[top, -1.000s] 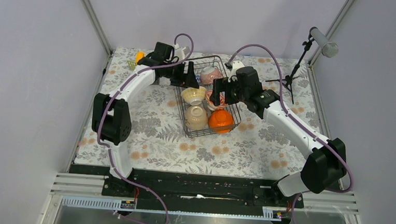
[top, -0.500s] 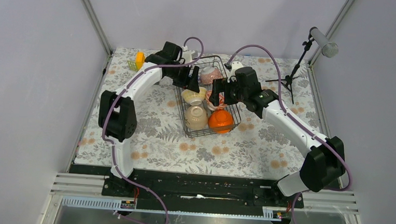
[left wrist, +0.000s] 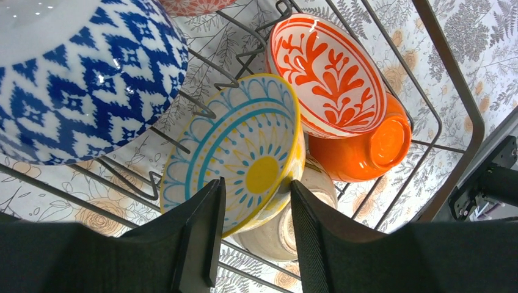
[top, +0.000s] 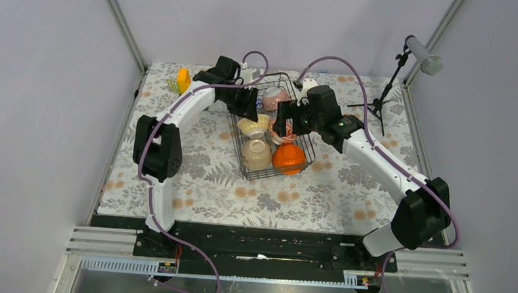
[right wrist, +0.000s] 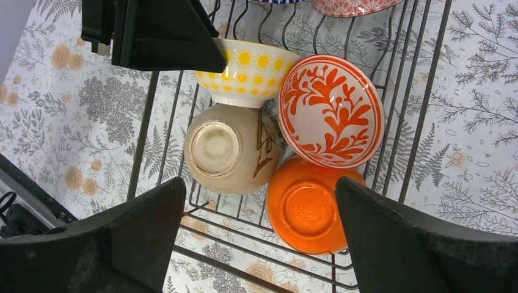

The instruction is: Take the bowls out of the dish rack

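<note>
I hold the left arm (top: 191, 105) stretched to the dish rack (top: 236, 145). The left pincer (left wrist: 255, 186) straddles the rim of the yellow bowl (left wrist: 244, 159), and I cannot tell if it is clenched; the right pincer (right wrist: 259, 182) hangs released above the orange bowl (right wrist: 308, 210).

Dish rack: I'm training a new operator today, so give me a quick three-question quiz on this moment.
1. Pick one: the jaws of the right gripper are A) shut on a bowl, B) wide open and empty, C) out of view.
2. True or false: the plain orange bowl lies upside down in the dish rack.
3. Which bowl's rim sits between the jaws of the left gripper?
Key: 1 B. 2 True. 3 The yellow sun-patterned bowl.
</note>
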